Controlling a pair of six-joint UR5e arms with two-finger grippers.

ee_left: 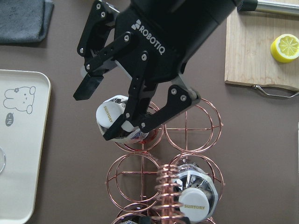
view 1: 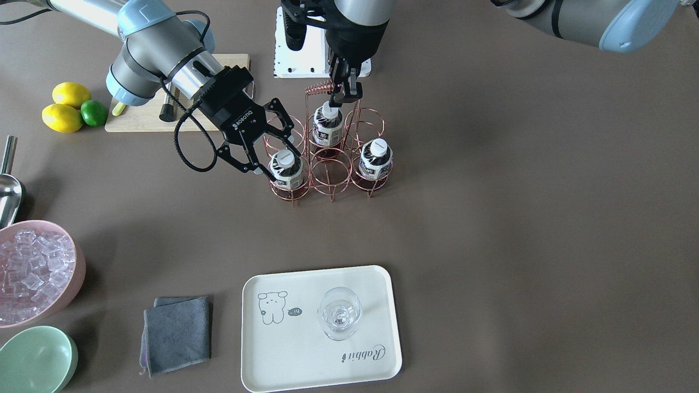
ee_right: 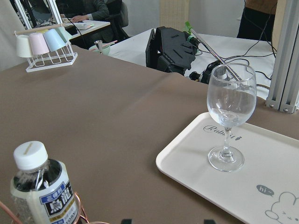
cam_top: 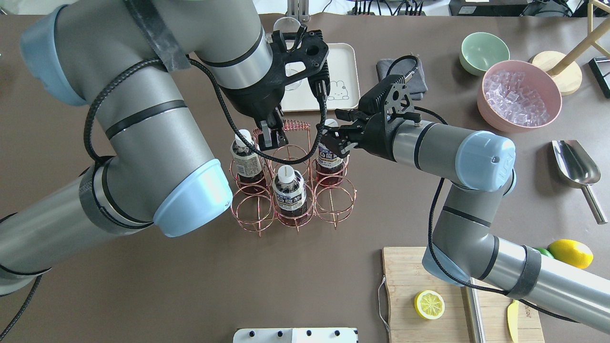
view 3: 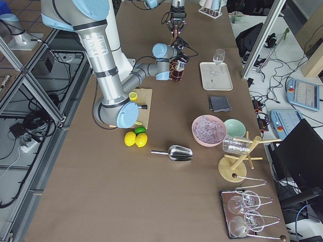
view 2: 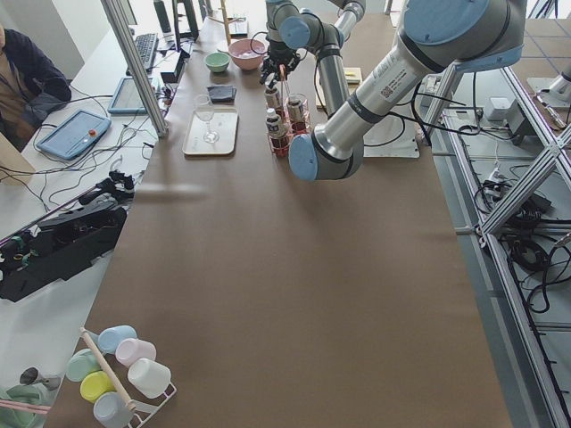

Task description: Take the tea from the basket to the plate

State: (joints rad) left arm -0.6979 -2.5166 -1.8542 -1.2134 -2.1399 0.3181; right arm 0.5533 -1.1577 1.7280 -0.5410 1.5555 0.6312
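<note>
The copper wire basket [view 1: 330, 174] stands mid-table and holds three tea bottles. My right gripper [view 1: 281, 164] is open, with a finger on each side of the neck of the corner tea bottle [view 1: 285, 170]; the left wrist view also shows this bottle [ee_left: 111, 115] between the fingers. My left gripper [view 1: 344, 93] is shut on the basket's coiled handle [view 1: 319, 87]. The other two bottles [view 1: 327, 128] [view 1: 375, 159] stand in their cells. The cream plate [view 1: 306, 355] lies apart at the table's operator side, with a clear stemmed glass [view 1: 339, 313] standing on it.
A grey cloth [view 1: 177, 333] lies beside the plate. A pink bowl of ice [view 1: 38, 273], a green bowl [view 1: 35, 360] and a metal scoop [view 1: 8, 191] sit on the robot's right. A cutting board [view 1: 142, 123], lemons [view 1: 63, 117] and a lime lie behind my right arm.
</note>
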